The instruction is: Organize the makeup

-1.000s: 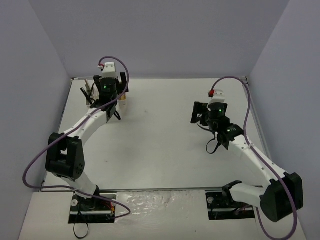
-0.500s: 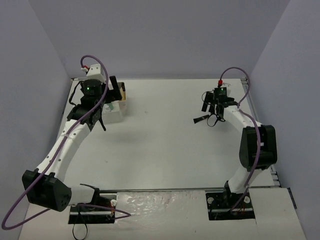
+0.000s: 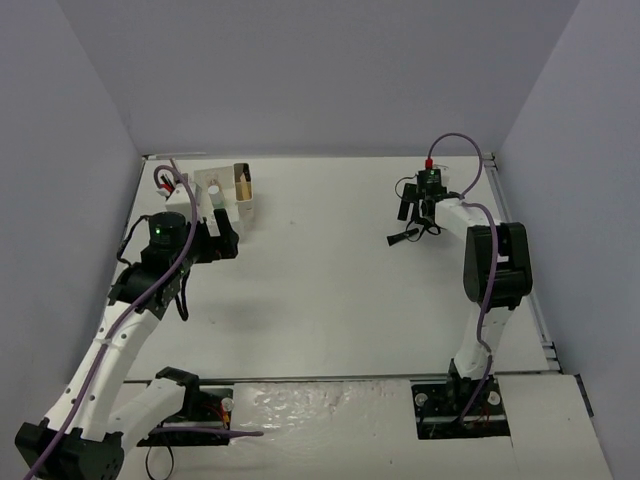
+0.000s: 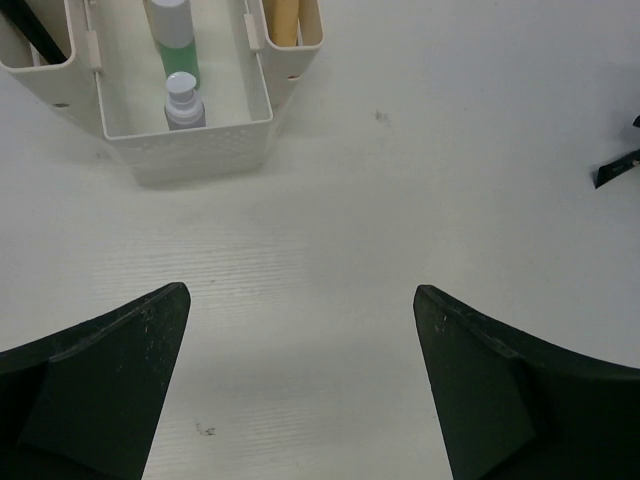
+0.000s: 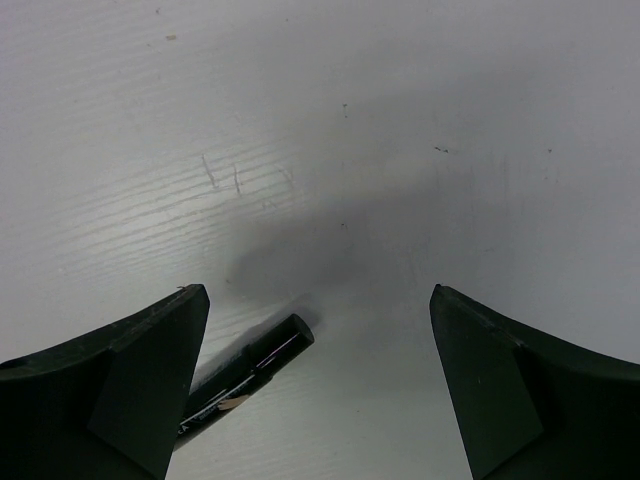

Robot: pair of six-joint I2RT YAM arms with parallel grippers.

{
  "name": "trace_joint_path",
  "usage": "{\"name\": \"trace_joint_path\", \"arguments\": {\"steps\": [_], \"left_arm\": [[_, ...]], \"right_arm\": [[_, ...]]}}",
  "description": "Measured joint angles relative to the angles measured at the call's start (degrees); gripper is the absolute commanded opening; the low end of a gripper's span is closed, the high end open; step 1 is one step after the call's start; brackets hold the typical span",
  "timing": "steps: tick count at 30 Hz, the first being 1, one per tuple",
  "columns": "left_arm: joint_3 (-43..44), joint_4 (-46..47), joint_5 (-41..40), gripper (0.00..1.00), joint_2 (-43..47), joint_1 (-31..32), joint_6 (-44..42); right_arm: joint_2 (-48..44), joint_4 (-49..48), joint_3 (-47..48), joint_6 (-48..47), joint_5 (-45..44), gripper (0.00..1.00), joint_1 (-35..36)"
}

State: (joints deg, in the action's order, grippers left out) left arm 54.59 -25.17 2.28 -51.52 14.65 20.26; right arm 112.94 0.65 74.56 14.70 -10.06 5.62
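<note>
at the near edge of the table [image 3: 330,300] the left arm's base [image 3: 180,395] and the right arm's base [image 3: 462,392] are seen bolted side by side

the left gripper [image 4: 300,300] is held above bare table just in front of the white compartmented box [image 4: 190,150]; its jaws are spread wide and nothing is pinched between them. in the box's middle compartment a grey bottle [image 4: 184,102] is stood upright nearest the front wall, and a green bottle [image 4: 178,55] is stood upright just behind it. in the compartment to the right an amber-coloured item [image 4: 283,20] is seen, cut off by the frame edge, so its kind cannot be told. in the compartment to the left a thin black stick [image 4: 35,30] is leaned at a slant. from above, black pieces [image 3: 165,182] are made out at the box's left end, too small to be named

on the right side, well apart from the box, the right gripper [image 5: 318,292] is held low over the table, its jaws likewise spread wide and empty. a black tube [image 5: 250,368] is laid flat on the table, one end partly hidden under the finger [image 5: 110,380] at the left of the wrist view; whether it is touched cannot be told. beyond, the table's far edge is met by the pale back wall [image 3: 320,80]
</note>
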Motion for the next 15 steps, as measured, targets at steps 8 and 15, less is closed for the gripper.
{"name": "trace_joint_path", "arguments": {"steps": [8, 15], "left_arm": [[-0.09, -0.37, 0.48, 0.94, 0.78, -0.63, -0.45], [-0.09, -0.35, 0.92, 0.97, 1.61, -1.72, -0.45]], "right_arm": [[-0.54, -1.43, -4.68, 0.49, -1.24, 0.90, -0.06], [-6.22, -3.24, -12.78, 1.84, -1.27, 0.91, -0.06]]}}
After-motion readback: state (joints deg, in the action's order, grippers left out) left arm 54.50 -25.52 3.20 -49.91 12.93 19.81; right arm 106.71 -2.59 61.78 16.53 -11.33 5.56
